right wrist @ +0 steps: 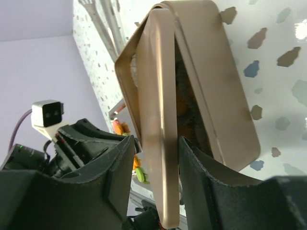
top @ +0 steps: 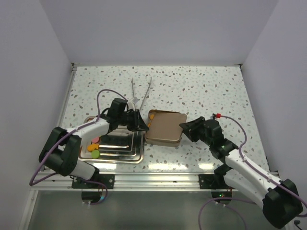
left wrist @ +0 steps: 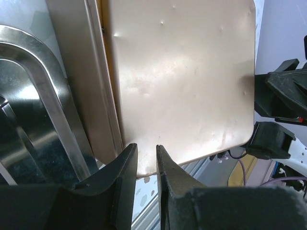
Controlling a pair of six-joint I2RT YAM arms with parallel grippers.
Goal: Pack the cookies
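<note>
"The right gripper [right wrist: 157, 143] has its fingers still part open around the right edge of the lid [right wrist: 160, 96], do you see? The metal sits between both pads, and the lid hangs tilted over the tin [right wrist: 225, 96], not seated on it."

"And the left gripper [left wrist: 146, 165]?"

"Fingers nearly together, only a slit between them, right at the lid's rounded corner at the bottom of its own camera view. Whether it pinches the rim or merely stands against it, I cannot tell."

"So are the cookies [right wrist: 184, 103] in?"

"Some are. Through the gap under the lid, in the middle of the right wrist view, there is orange inside the tin. From overhead a sliver of orange also shows at the tin's upper left edge."

"Not all of them, then."

"No. A few stragglers [top: 93, 146] lie on the steel tray [top: 129, 154] at the lower left of the overhead view: orange, pink and green, bunched at the tray's left end. I can't count them exactly from here."

"And the tongs [top: 139, 91]?"

"Lying on the table [top: 201, 86], upper centre, apart from both arms."

"So how far along would you say?"

"Well along, I'd judge, but not finished. The tin holds a share of them, the lid is over it but not pressed home, and that little cluster on the tray is left to pack. If the lid goes down now, those few are shut out."
</note>
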